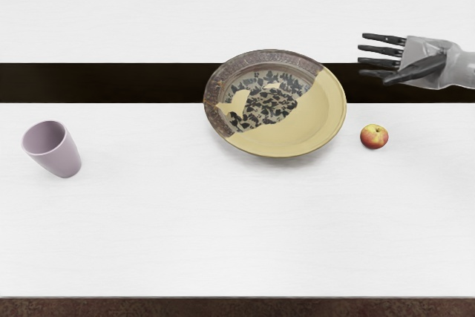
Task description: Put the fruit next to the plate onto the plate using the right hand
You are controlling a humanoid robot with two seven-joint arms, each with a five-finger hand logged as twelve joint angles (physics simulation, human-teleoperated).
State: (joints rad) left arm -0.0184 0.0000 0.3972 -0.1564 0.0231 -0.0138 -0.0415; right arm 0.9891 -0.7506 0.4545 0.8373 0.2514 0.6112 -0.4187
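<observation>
Hovering above the apple (374,136) beside the plate (326,113), the right hand (404,60) extends spread, empty fingers leftward.

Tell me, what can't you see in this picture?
Head view, one by one:
Right arm: cut off by the picture's right edge; only the open right hand shows.
Left arm: outside the picture.
Apple: its far side is hidden by the apple itself.
Cup: its inner bottom is hidden by its own wall.

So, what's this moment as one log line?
right hand: open, holding nothing | apple: right of plate, untouched | plate: no fruit
</observation>
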